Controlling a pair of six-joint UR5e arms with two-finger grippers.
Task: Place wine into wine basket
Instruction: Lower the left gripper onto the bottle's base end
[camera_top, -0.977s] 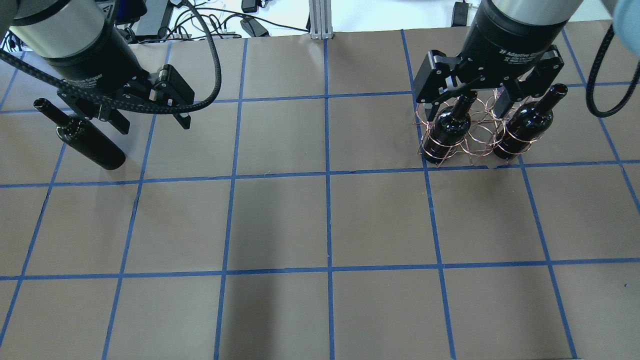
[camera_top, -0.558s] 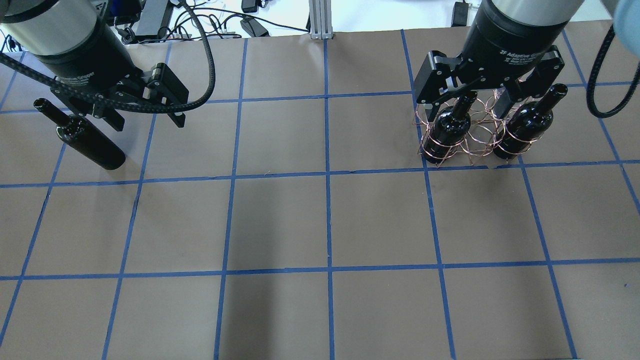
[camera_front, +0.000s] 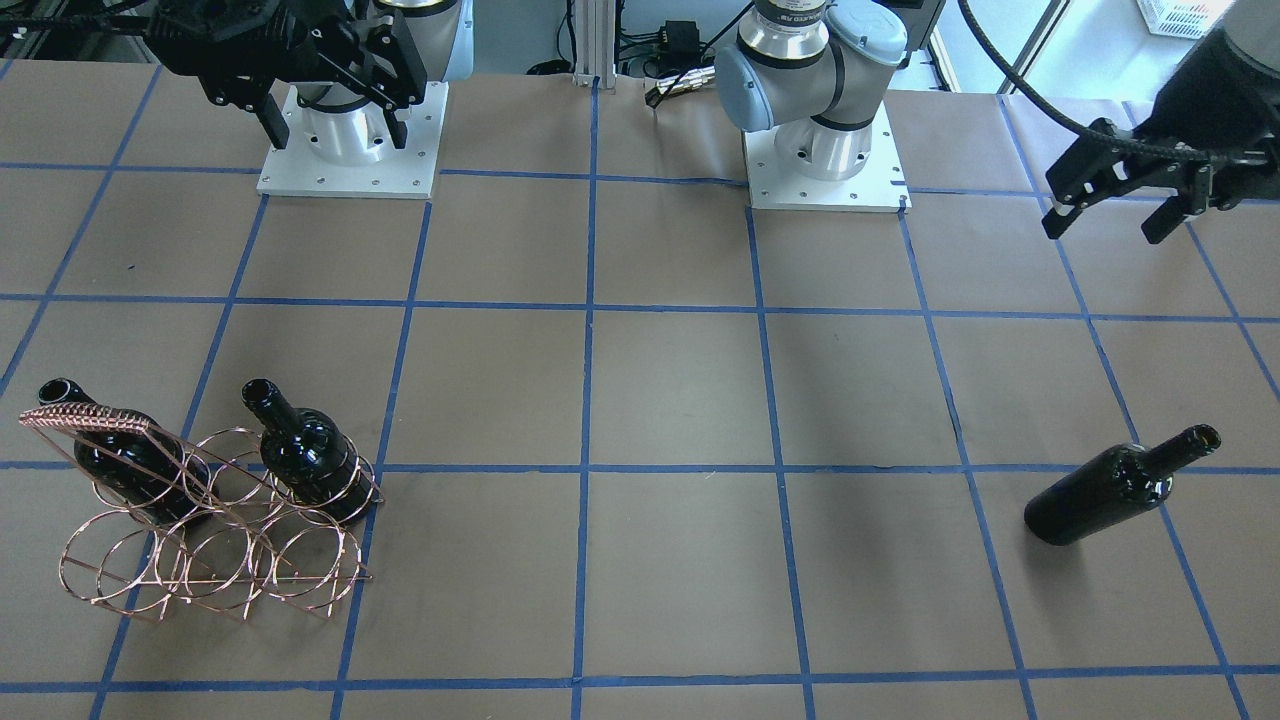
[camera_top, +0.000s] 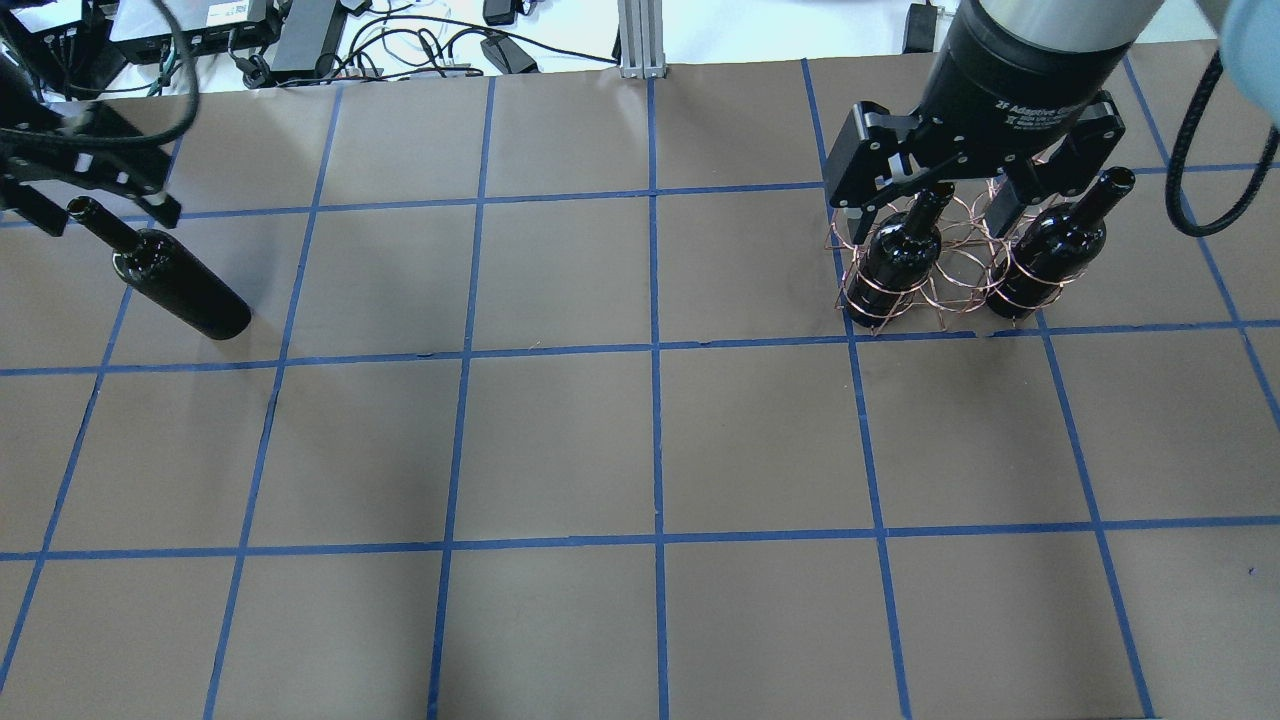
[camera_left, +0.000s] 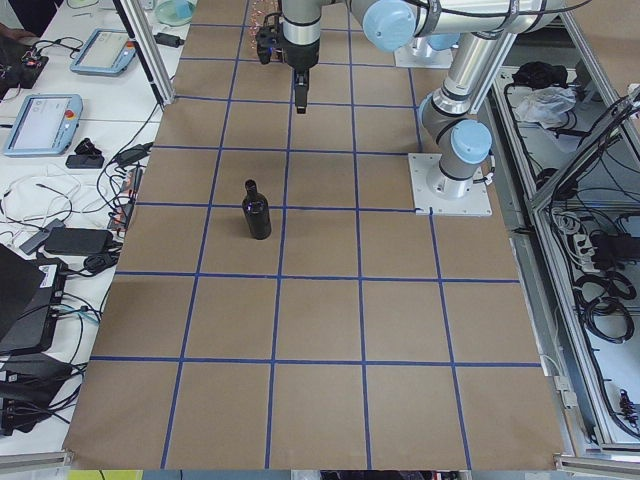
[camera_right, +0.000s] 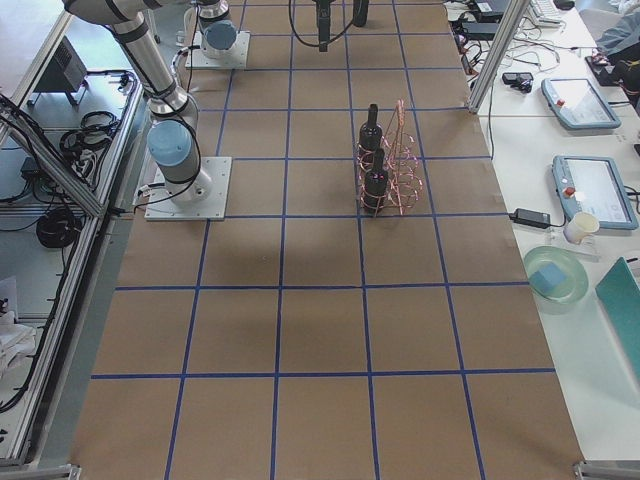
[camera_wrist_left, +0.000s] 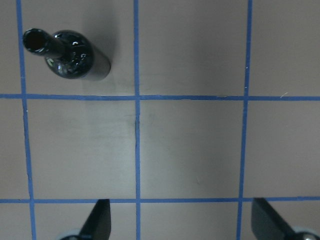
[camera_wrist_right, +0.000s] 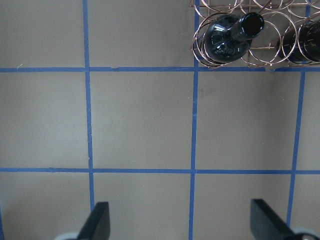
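Note:
One wine bottle (camera_top: 172, 282) stands upright and alone on the table's left side; it also shows in the front view (camera_front: 1118, 486), the exterior left view (camera_left: 258, 210) and the left wrist view (camera_wrist_left: 70, 54). My left gripper (camera_top: 105, 220) hangs high near it, open and empty (camera_front: 1112, 222) (camera_wrist_left: 182, 225). The copper wire wine basket (camera_top: 950, 290) stands at the far right (camera_front: 200, 560) (camera_right: 400, 160) (camera_wrist_right: 260, 57). It holds two bottles (camera_top: 898, 258) (camera_top: 1050, 250), necks up. My right gripper (camera_top: 922, 220) hovers high on the robot's side of the basket, open and empty (camera_front: 333, 125) (camera_wrist_right: 182, 225).
The table is brown paper with a blue tape grid. Both arm bases (camera_front: 345, 150) (camera_front: 825, 150) are bolted at its robot side. An aluminium post (camera_top: 640, 40) and cables (camera_top: 400, 40) lie beyond the far edge. Tablets and cables sit on side benches (camera_right: 585, 190).
My left gripper has moved left in the overhead view, off the space beside the lone bottle toward the frame's edge, still open. The bottle, the basket and my right gripper have not moved.

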